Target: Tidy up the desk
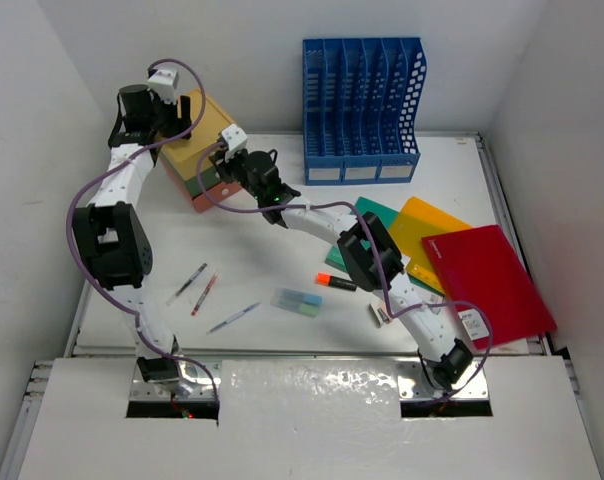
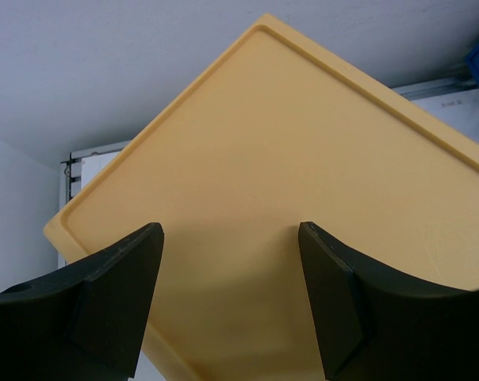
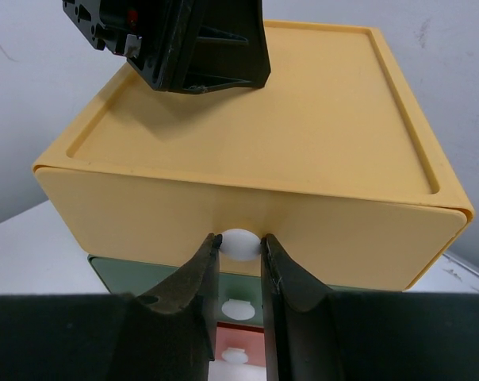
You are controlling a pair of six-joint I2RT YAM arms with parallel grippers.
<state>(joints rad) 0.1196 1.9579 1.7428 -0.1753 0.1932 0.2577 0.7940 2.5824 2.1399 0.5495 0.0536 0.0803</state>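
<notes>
Right now my right jaws are pinched shut on the white knob (image 3: 239,238) of the yellow top drawer (image 3: 342,238), one finger on each side of it with no gap that I can see. Below that knob sit a green drawer (image 3: 144,279) and a red one (image 3: 247,373), each with its own knob, both untouched.

I judge the step in hand to be opening this top drawer. To do it well I should draw straight back along the drawer's own line, level and slow, since a small round knob can slip from the jaws if I tilt or tug. The box (image 1: 197,150) looks light, so it may slide with the pull instead of giving up the drawer.

That is where my left jaws come in. They stand wide open with nothing in them, over the box lid (image 2: 287,143). I cannot tell whether they are pressing on it. They should bear down before I pull.

The surface (image 1: 262,265) lies beneath both jaws, with the right pair raised off it by the two lower drawers. It spreads from this far left corner back toward my bases, carrying pens (image 1: 204,295), a highlighter (image 1: 337,283) and folders (image 1: 487,280). The blue rack (image 1: 360,110) stands farthest back.
</notes>
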